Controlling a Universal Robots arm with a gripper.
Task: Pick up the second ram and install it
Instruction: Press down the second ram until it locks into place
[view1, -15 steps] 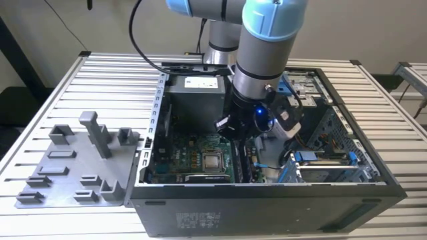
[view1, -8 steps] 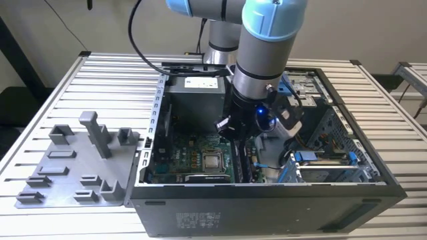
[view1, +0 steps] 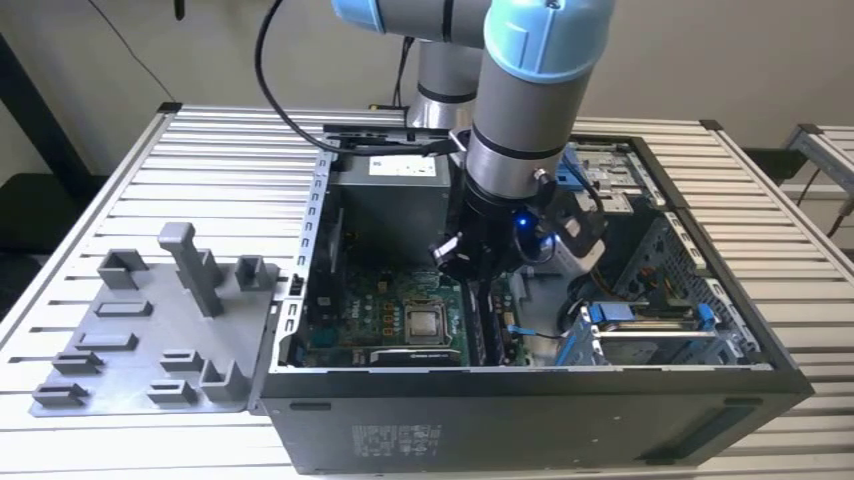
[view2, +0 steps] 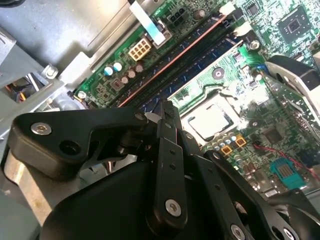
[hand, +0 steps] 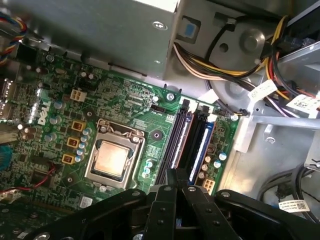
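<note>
- A slatted metal table (view1: 200, 150) holds an open black computer case (view1: 534, 390), lying on its side with the inside facing up.
- A grey and blue robot arm (view1: 534, 100) reaches down into the case from the far side.
- On the exterior view's left of the case sits a grey plastic tray (view1: 134, 340) with upright posts; no memory stick is on it.
- Inside the case lies a green circuit board (hand: 130, 100) with a square silver processor (hand: 111, 160) near its middle.
- The second ram (hand: 192, 142), by my reading, is the long dark stick standing on edge in the slots just beside the processor. Whether it is fully seated I cannot tell.
- It is likely light, stiff and thin, and fragile under bending. The long top edge or the flat faces are the safe places to grip, away from the contacts.
- The gripper (hand: 176, 174) hangs over those slots. Its fingers (view2: 167, 107) are pressed together, with nothing visible between them. Whether the tips touch the stick I cannot tell.
</note>
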